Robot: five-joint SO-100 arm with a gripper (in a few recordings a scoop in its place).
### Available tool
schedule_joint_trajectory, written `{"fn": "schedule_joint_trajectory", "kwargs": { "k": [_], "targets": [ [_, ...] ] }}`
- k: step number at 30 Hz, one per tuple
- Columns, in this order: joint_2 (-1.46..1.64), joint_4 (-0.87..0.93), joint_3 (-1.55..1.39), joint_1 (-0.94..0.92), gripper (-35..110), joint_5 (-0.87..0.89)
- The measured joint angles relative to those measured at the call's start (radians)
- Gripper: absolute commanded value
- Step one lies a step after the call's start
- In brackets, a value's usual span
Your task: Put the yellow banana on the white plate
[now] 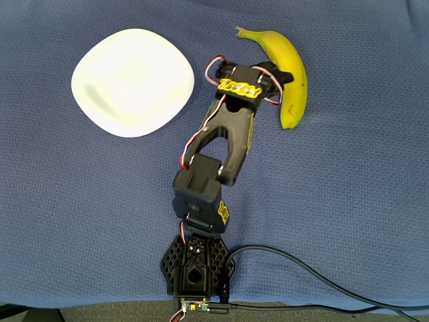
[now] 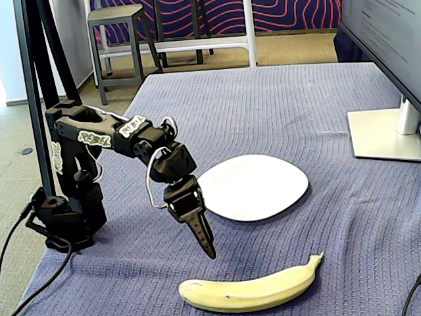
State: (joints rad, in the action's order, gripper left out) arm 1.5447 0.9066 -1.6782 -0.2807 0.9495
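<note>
Lying on the cloth:
Banana: the yellow banana (image 2: pixel 252 291) rests on the blue cloth (image 1: pixel 362 201), curved, with its stem end pointing toward the plate's side of the table in the overhead view (image 1: pixel 288 74). It lies well apart from the plate, with nothing on top of it.
Surroundings: in the fixed view a monitor stand (image 2: pixel 383 133) sits on the far right of the cloth, and a grey stool (image 2: pixel 122 36) stands on the floor beyond the table. Nothing lies between the banana and the plate except the arm itself.
Obstruction: from overhead, the arm's black wrist covers part of the banana's inner curve; the cloth between fruit and plate is otherwise bare.
Gripper: the gripper (image 2: pixel 205 242) points steeply down, its tip just above the cloth and near the banana's thicker end, apart from it in the fixed view. The fingers are part open but look lined up into one narrow point, holding nothing. From overhead its tip is hidden under the wrist (image 1: pixel 268 84).
Plate: the white plate (image 2: pixel 253 186) sits flat on the cloth, its dished centre holding nothing (image 1: pixel 133 80).
Cable: a black cable (image 1: pixel 315 278) runs from the arm's base off to the right.
</note>
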Motion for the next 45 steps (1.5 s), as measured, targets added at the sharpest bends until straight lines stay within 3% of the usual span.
{"fn": "schedule_joint_trajectory", "kwargs": {
  "k": [13, 28, 45],
  "targets": [
    [-0.304, 0.075, 0.359, -0.098, 31, 0.115],
    [-0.380, 0.087, 0.376, -0.173, 37, 0.044],
    [-0.402, 0.095, 0.388, -0.121, 38, 0.101]
  ]
}}
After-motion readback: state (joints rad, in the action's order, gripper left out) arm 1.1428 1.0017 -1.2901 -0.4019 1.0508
